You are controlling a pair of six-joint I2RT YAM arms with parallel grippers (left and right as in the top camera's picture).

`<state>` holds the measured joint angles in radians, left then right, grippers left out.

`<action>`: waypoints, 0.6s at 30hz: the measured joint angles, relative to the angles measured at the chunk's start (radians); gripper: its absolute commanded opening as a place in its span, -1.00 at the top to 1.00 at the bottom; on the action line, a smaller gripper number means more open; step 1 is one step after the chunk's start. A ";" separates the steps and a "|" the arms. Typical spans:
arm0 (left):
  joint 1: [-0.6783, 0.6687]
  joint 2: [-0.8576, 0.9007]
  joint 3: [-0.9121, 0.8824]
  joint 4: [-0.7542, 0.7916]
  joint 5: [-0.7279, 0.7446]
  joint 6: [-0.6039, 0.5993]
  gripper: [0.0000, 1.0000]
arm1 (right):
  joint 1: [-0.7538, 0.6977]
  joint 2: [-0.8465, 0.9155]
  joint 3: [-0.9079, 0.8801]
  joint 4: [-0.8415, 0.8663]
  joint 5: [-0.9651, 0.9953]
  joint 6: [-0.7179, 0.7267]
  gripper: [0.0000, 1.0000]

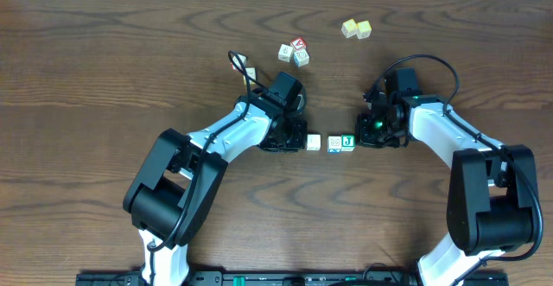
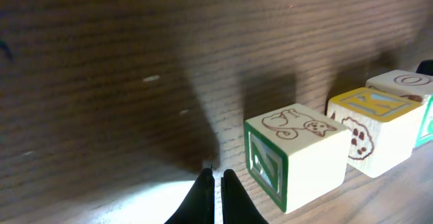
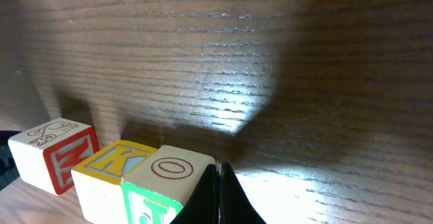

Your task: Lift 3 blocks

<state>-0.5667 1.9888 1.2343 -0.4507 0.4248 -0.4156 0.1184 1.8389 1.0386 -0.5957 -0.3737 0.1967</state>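
Overhead shows the three blocks in a row between my left gripper and right gripper, both pinched together, empty. Squeezing unevenly could buckle the row and drop the middle one.

The wood surface bears a short row at its middle: white block, X block, J block (these two touching). Toward the far edge, red-lettered cubes and yellow cubes.
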 measured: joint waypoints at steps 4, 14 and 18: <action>0.000 0.000 0.000 0.007 0.000 0.000 0.85 | 0.000 0.000 0.000 0.003 -0.002 -0.018 0.98; 0.000 0.000 0.000 0.029 0.056 0.004 0.86 | 0.000 0.000 0.000 -0.006 -0.030 -0.034 0.98; 0.000 0.000 0.000 0.029 0.073 0.004 0.86 | 0.000 0.000 0.000 -0.010 -0.035 -0.034 0.98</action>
<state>-0.5667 1.9888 1.2343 -0.4213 0.4976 -0.4114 0.1184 1.8389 1.0386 -0.6052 -0.4088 0.1631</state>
